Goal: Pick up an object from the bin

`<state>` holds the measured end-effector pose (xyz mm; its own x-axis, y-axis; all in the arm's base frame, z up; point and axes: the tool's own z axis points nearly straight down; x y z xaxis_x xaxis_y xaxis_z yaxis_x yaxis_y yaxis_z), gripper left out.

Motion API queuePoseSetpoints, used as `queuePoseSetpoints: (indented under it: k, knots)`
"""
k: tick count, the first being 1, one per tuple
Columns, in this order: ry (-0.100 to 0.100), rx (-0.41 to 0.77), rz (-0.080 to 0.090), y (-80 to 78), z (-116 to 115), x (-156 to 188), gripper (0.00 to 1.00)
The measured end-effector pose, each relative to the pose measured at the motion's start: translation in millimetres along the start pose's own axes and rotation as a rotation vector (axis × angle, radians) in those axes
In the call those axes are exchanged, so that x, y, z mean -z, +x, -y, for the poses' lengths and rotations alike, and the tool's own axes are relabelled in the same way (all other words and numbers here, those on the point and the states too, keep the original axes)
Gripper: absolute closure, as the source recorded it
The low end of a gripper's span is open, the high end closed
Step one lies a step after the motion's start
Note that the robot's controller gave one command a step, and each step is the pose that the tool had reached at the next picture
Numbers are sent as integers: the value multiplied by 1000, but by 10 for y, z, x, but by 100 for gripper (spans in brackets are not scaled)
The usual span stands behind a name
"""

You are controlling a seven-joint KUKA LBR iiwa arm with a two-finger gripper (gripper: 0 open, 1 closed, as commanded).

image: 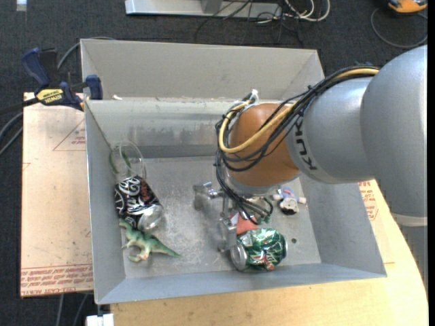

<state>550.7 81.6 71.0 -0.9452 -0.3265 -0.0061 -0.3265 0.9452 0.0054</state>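
Note:
My gripper [216, 220] hangs low over the bin's floor, right of centre, under the orange dome on the wrist. Its two metal fingers stand apart, open, with nothing between them that I can make out. A crushed green drink can [263, 248] lies at the front right, and the nearer fingertip [226, 242] is right beside its left end. A small red piece [239, 218] shows just behind the can, partly hidden by cables. A small white and dark object [289, 204] lies to the right of the gripper.
At the left side lie a crushed black can [138, 202], a green toy dinosaur [144, 242] in front of it, and a clear plastic cup [126, 157] behind it near the back wall. The arm covers the bin's back right part.

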Motion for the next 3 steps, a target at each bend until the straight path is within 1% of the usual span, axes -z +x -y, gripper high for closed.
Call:
queuePoseSetpoints:
  k: [1,2,3]
  knots:
    - [2,385,5,31,-6,198,0]
    - [-1,39,3,134,600,613,0]
    - [5,330,14,247,580,93,0]
